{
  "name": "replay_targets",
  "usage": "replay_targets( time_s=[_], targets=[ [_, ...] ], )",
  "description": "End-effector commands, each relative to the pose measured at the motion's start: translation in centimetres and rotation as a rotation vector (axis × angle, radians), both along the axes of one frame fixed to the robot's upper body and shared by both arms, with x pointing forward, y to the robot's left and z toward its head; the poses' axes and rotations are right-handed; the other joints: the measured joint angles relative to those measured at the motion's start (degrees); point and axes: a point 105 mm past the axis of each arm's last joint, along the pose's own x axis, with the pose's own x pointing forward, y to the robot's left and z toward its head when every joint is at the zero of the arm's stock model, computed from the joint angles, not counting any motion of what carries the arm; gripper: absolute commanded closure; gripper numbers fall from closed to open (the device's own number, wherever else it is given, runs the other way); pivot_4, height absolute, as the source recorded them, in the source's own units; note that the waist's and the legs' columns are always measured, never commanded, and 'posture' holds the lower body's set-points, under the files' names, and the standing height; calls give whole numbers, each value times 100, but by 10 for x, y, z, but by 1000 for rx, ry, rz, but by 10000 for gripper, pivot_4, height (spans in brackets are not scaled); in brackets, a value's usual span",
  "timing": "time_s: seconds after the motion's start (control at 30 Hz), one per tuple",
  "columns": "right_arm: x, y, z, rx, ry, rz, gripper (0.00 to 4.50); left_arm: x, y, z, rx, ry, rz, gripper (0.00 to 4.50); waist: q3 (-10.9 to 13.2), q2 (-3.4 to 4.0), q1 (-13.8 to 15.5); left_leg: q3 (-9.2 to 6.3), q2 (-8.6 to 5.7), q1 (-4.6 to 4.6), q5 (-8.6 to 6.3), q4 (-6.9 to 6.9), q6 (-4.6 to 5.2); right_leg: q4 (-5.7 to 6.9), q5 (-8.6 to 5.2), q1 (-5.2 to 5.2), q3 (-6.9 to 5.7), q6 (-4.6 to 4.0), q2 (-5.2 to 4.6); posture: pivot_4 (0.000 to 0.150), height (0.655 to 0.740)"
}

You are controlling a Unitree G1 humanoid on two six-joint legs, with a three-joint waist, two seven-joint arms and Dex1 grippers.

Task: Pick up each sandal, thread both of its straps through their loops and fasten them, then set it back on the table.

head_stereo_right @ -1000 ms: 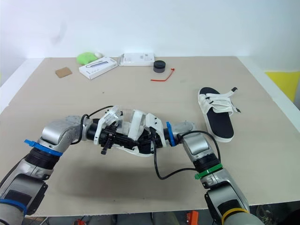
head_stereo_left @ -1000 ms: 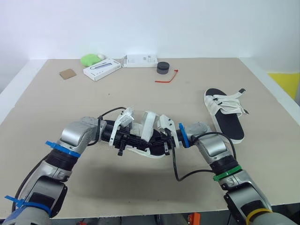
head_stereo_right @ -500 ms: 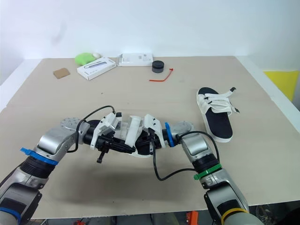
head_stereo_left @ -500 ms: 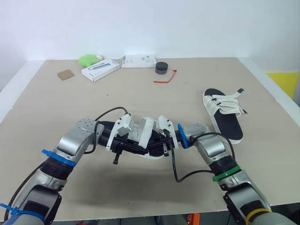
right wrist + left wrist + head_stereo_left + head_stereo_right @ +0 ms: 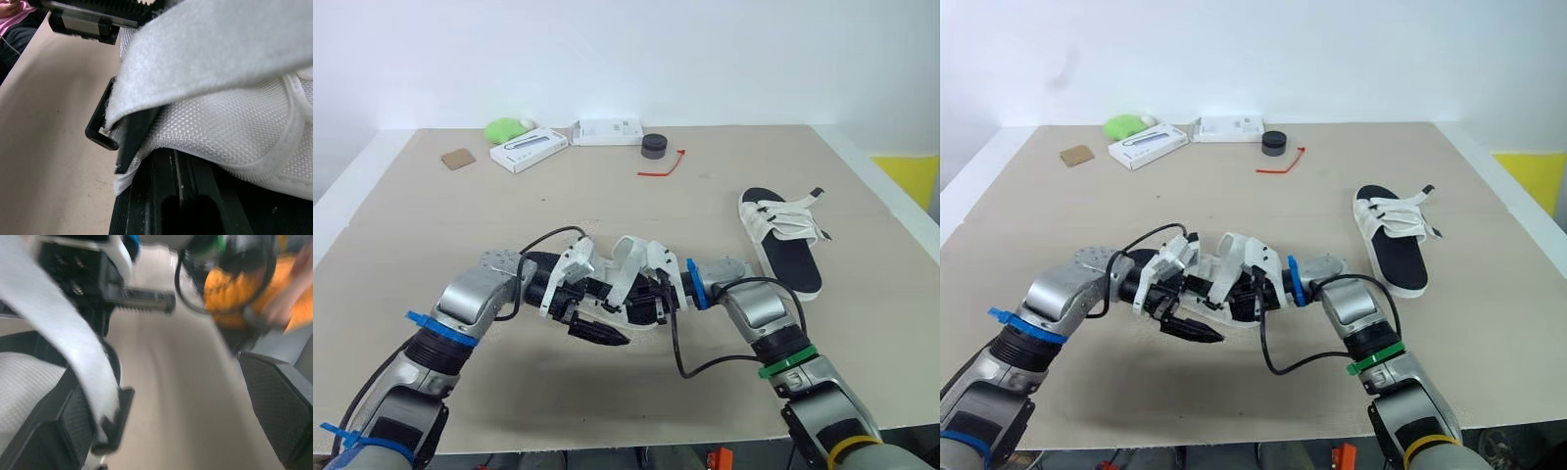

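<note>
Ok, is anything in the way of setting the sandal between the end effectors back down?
Nothing visible does. The table beneath the sandal is bare; the second sandal lies apart to the robot's right, and the boxes sit at the far edge.

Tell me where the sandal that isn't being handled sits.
The free sandal lies on the table at the robot's right in the left eye view, near its right edge, right of the sandal being worked on.
</note>
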Motion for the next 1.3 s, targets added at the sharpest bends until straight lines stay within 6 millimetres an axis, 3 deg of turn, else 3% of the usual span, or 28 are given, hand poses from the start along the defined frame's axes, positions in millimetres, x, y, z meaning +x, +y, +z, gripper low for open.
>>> replay_targets(
  time_s=[0.03, 0.27, 0.6, 0.7, 0.77, 0.87, 0.9, 0.93, 1.3],
  targets=[
    [-9, 4, -19, -40, 68, 21, 45000, 9, -2, 12, -17, 113, 66, 654, 1, 0, -10, 0, 0, -6, 0, 0, 0, 0, 1, 3, 0, 2, 0, 1500, 7400],
    [-9, 4, -19, -38, 67, 20, 45000, 16, 2, 32, -54, 274, 102, 654, 10, -2, -30, 0, 0, -19, -2, -21, 1, 0, 10, -8, 0, 24, 4, 1500, 7400],
    [-9, 4, -19, -37, 67, 20, 45000, 32, -4, 18, -7, 211, 191, 654, 14, -6, -29, -1, 0, -18, -3, -28, 1, 0, 5, -9, 0, 21, 4, 1500, 7400],
    [-10, 5, -19, -37, 68, 22, 45000, 36, -2, 17, -5, 207, 221, 8616, 14, -7, -29, -1, 0, -18, -3, -28, 1, 0, 5, -9, 0, 21, 4, 1500, 7400],
    [-10, 5, -19, -37, 69, 23, 45000, 36, -2, 19, -16, 211, 219, 17167, 14, -7, -30, -1, 0, -18, -3, -29, 1, 0, 4, -10, 0, 20, 5, 1500, 7400],
    [-10, 5, -19, -36, 70, 25, 45000, 34, -2, 21, -26, 217, 200, 34937, 16, -8, -30, -1, 0, -18, -4, -29, 0, 0, 4, -10, 0, 20, 4, 1500, 7400],
    [-10, 5, -19, -36, 70, 25, 45000, 33, -2, 20, -20, 215, 197, 37682, 16, -8, -30, -1, 0, -18, -4, -29, 0, 0, 4, -10, 0, 20, 4, 1500, 7400],
    [-10, 5, -19, -36, 70, 25, 45000, 32, -2, 19, -12, 214, 192, 44402, 16, -8, -30, -1, 0, -18, -4, -29, 0, 0, 4, -10, 0, 20, 4, 1500, 7400],
    [-10, 6, -19, -34, 69, 25, 45000, -7, 9, -10, 141, 75, -5, 44785, 17, -9, -47, -1, 2, -15, -7, -40, -2, 0, -7, -11, -1, 11, 5, 1500, 7400]
  ],
)
